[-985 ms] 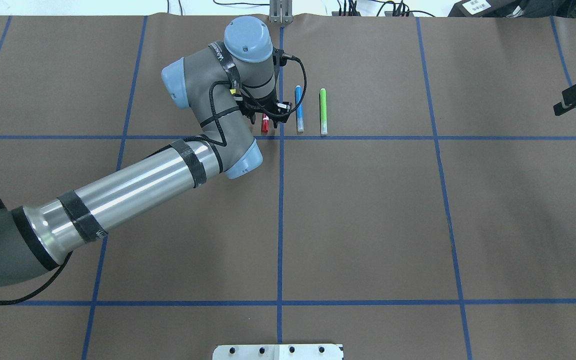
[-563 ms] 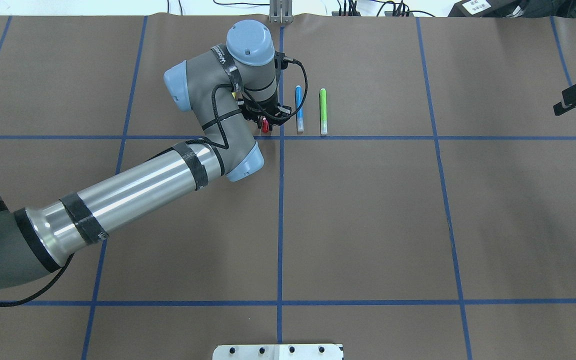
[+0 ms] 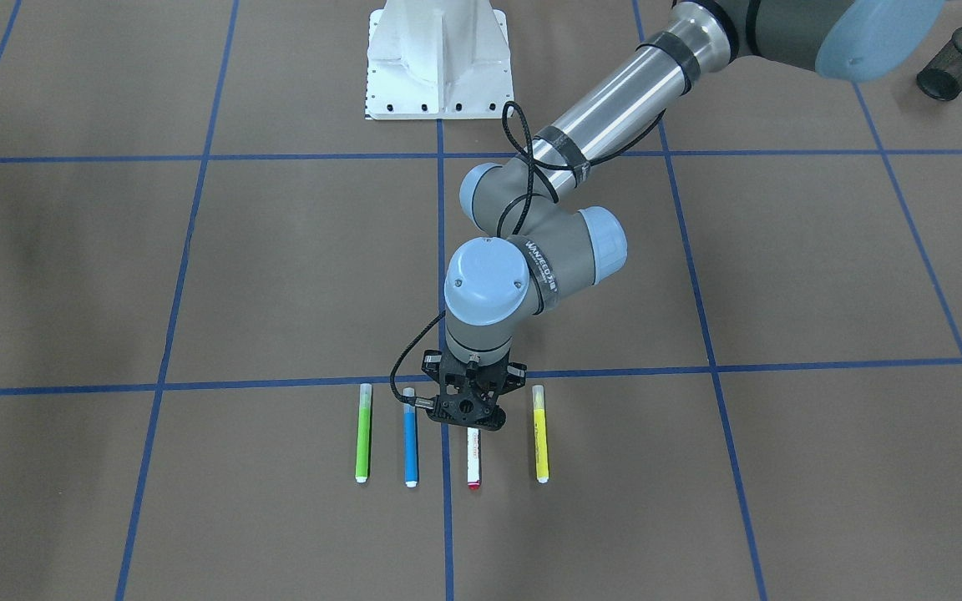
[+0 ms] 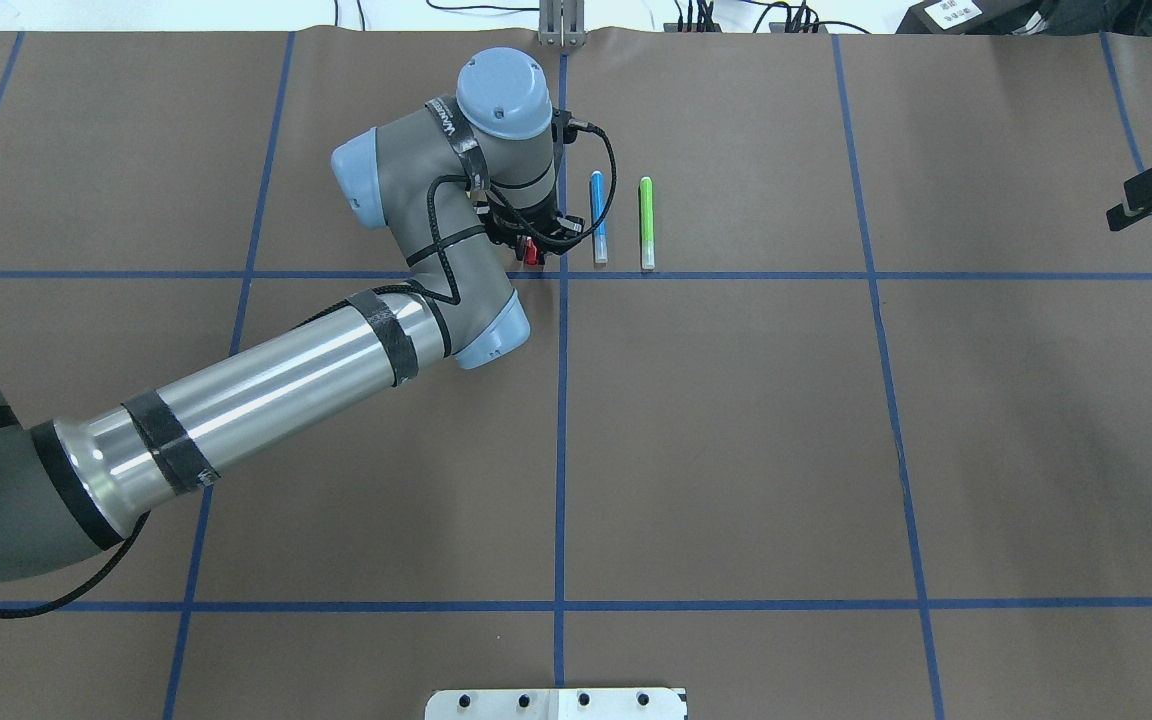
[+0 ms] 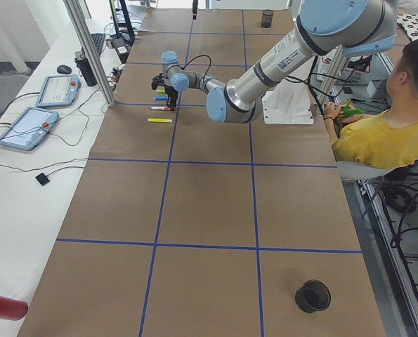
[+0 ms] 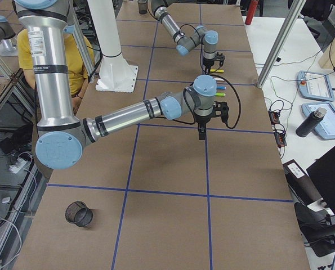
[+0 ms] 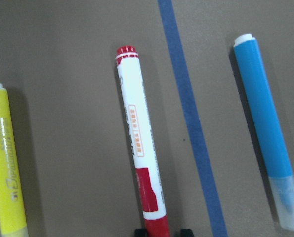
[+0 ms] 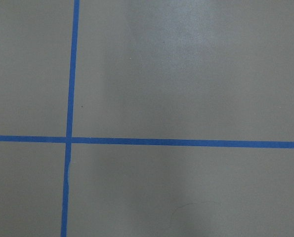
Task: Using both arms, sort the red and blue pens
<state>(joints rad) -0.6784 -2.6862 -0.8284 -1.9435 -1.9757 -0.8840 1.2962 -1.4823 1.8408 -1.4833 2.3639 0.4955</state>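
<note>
The red pen (image 3: 473, 455), white-barrelled with a red cap, lies flat on the brown table in a row of markers. The blue pen (image 3: 410, 446) lies parallel beside it, across a blue tape line. My left gripper (image 3: 471, 421) points straight down over the red pen's cap end. In the left wrist view the fingertips (image 7: 139, 231) straddle the red cap (image 7: 156, 224); the jaws stand narrowly open and the pen still rests on the table. My right gripper (image 4: 1151, 200) hangs open at the table's far right, away from the pens, over bare table.
A green marker (image 3: 362, 434) and a yellow marker (image 3: 540, 434) flank the two pens. A black mesh cup (image 3: 957, 52) stands near the robot's left side. The white pedestal (image 3: 437, 58) sits at the robot's base. A seated person (image 5: 384, 133) is beside the table.
The left wrist has shifted slightly and lowered over the red pen, covering more of it in the overhead view. The right gripper has not moved.
</note>
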